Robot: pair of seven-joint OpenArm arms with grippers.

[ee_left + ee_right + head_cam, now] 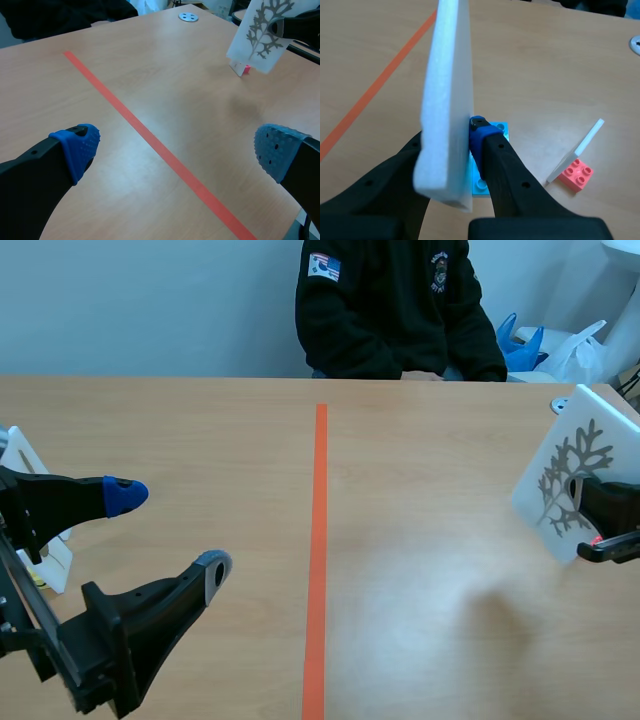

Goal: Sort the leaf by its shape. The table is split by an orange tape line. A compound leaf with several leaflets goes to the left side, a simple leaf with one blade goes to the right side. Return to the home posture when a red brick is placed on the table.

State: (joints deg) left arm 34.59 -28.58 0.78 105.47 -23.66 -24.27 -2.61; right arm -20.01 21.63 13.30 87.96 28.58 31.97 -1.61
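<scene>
Scene view shows us the wooden table [430, 570], split from near edge to far edge by an orange tape line [318, 540]. A person [395, 310] in a dark jacket sits behind the far edge.

At the near left corner we see the left pincer [170, 533] held above the table. Its two fingers are spread wide with nothing between them. The left wrist view confirms this, with the blue pads far apart over bare wood and tape.

By the right edge we find the leaf card [570, 475], a white board printed with a grey branching leaf of several leaflets. It stands nearly upright, on the right side of the tape line. The right pincer [590, 525] is clamped on it, one finger pressed to each face, as the right wrist view shows edge-on.

A second white card [25, 465] stands at the left edge, behind the left pincer.

Below the clamped board we see a light blue brick [487, 165] on the table. Beside it lies a coral brick [576, 175] with a thin white sheet [575, 150] leaning from it. A small grey disc [188, 17] sits near the far right corner.
</scene>
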